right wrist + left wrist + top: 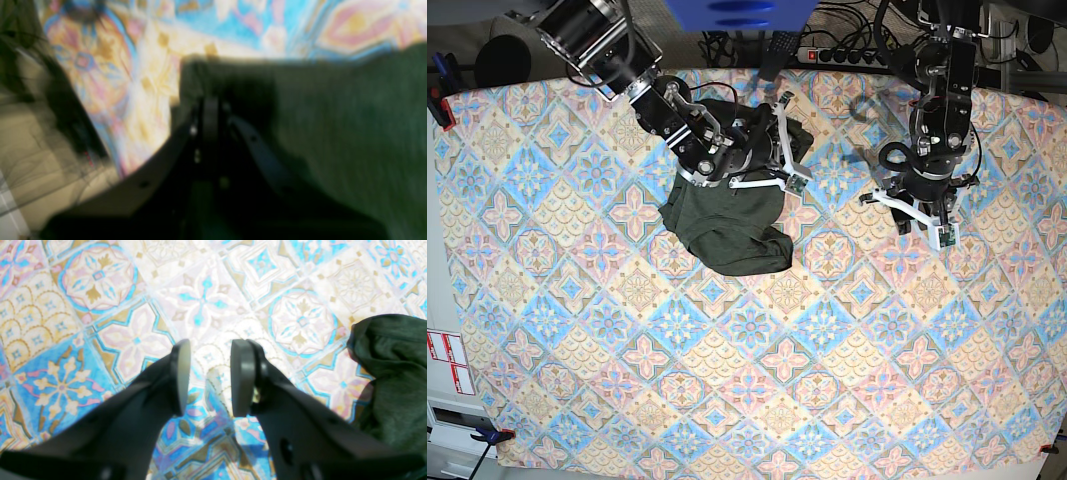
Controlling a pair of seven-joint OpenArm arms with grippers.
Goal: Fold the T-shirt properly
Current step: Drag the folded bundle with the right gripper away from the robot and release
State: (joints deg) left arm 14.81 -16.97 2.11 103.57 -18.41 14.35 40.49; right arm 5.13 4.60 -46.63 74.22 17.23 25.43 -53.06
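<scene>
Black fingers [180,376] of the left tool [208,376] fill the foreground of the left wrist view, where they are held moderately apart with nothing between them. Patterned tile cloth on the worktop [100,306] is seen through the gap. A dark olive fold of the shirt [393,380] is shown at the right edge of that view, near the tool but not touching it.

From the right wrist view, which is blurred, the right tool [210,110] is seen with its fingers pressed together on the shirt [333,133], at the cloth edge; the fabric is spread to the right of the tool and the worktop [140,83] is exposed to its left.

From the base view, the shirt [727,225] is shown bunched in a crumpled heap on the far half of the worktop [727,400], left of centre. The right tool [762,160] is placed at the heap's far side, over the fabric. The left tool [922,215] is held above bare cloth well to the right of the shirt. A power strip [842,55] and cables are seen beyond the far edge.
</scene>
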